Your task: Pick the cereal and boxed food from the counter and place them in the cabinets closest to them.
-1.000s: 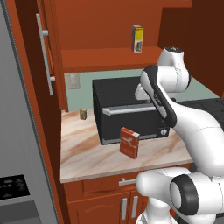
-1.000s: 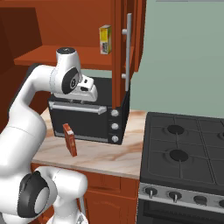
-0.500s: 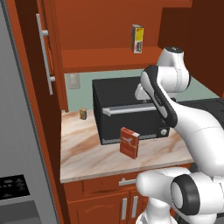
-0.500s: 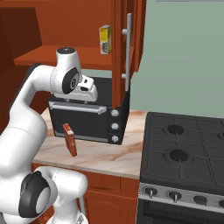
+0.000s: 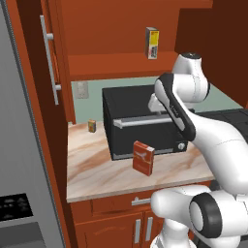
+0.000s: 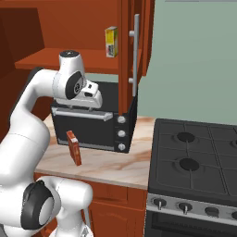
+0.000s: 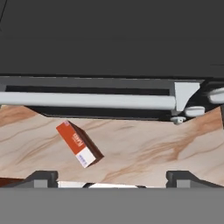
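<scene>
Overhead, the pincer [image 7: 112,177] hangs with jaws wide apart and empty above the counter. Below it, a red box [image 5: 143,157] stands on the counter [image 5: 97,174]; a yellow box [image 5: 152,42] stands on the cabinet [image 5: 111,65] shelf.

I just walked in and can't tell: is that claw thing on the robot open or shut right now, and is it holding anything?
Gripper: open, holding nothing; it hangs above the counter, over the red box.
</scene>
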